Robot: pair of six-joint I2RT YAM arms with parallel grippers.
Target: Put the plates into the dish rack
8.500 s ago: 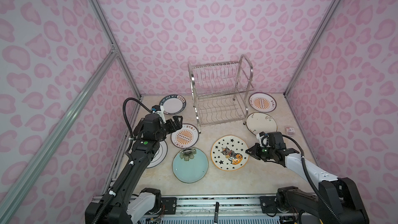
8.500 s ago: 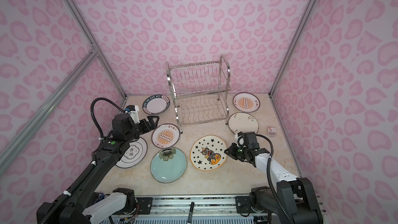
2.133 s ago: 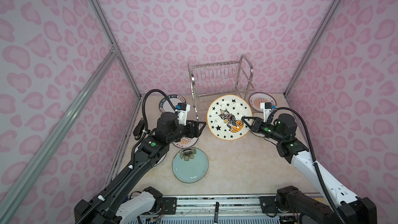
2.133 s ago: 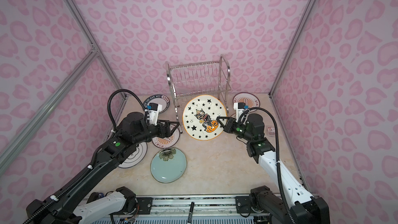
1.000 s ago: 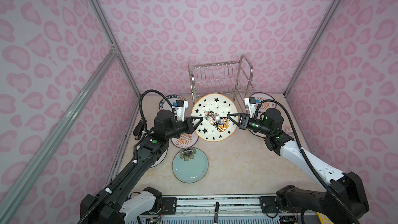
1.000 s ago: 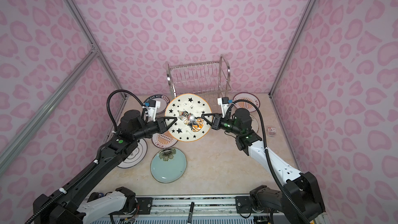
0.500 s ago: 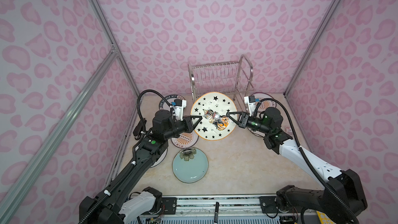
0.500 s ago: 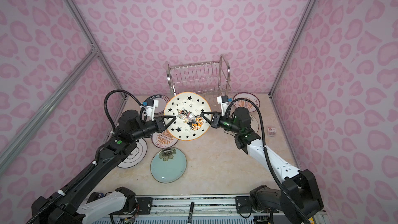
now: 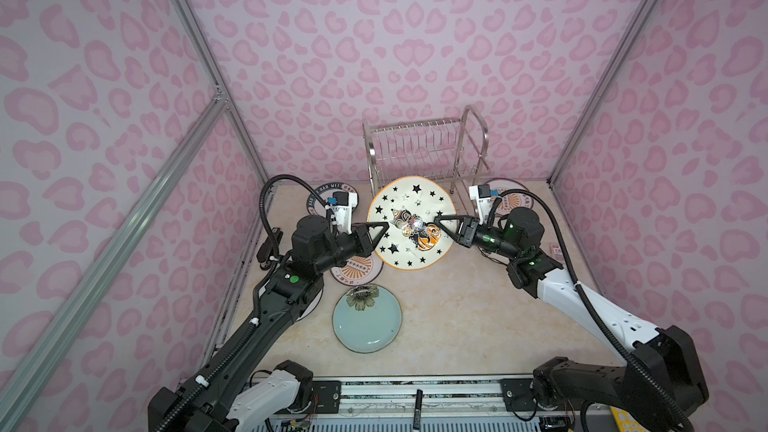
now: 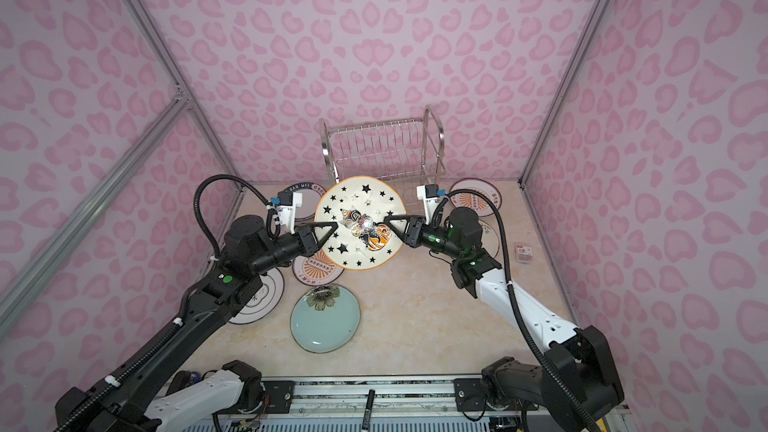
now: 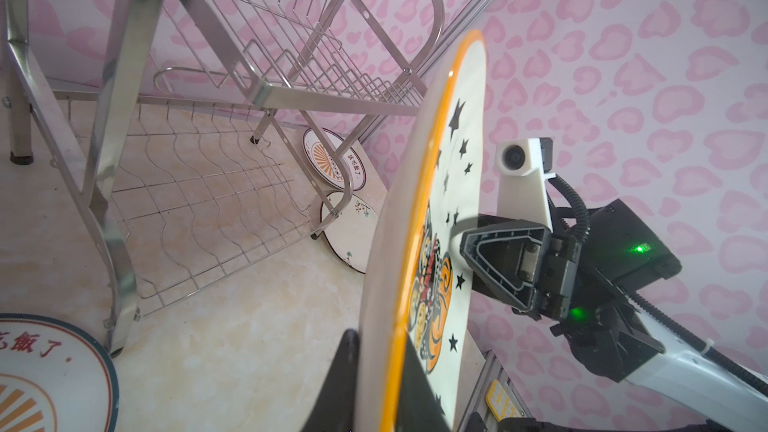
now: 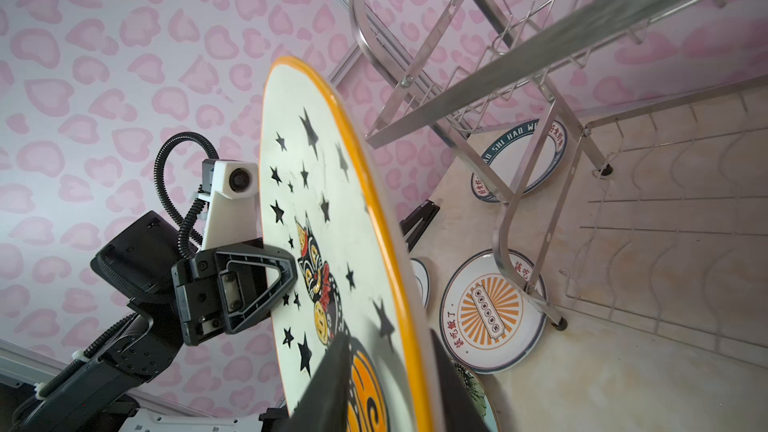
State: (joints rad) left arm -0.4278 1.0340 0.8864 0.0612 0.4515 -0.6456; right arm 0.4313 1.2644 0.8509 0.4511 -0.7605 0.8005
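Steel wire alone fills the two-tier shiny dish rack (image 9: 424, 147) at the middle of the beige marbled worktop's (image 9: 457, 317) far edge. Neither tier carries a plate, so I judge you are on the first load. The orange-rimmed round star-and-cat plate (image 9: 409, 228) hangs in the air just in front of the rack, stood on edge with its painted face toward the near edge. I take it that it is held upright so its rim can slide between the rack's wires, and gripped from both sides as a hand-over between arms. Your left gripper (image 9: 384, 226) is clamped on the plate's left rim, a finger on each face. Your right gripper (image 9: 438, 220) straddles the opposite rim, one finger in front and one behind, but it is opening and stands loose.

Count seven plates: that one aloft and six flat on the worktop. Toward the far left corner lies the navy-lettered white plate (image 10: 307, 189). Nearer the left edge are the orange-sunburst plate (image 9: 355, 272) and, under the left arm, the black-ringed white plate (image 10: 262, 297). The pale teal flower plate (image 9: 367, 320) lies nearer the middle. At the far right corner lies a second sunburst plate (image 10: 473, 201), with the white floral plate (image 10: 490, 238) just beside it. One rack, two grippers.
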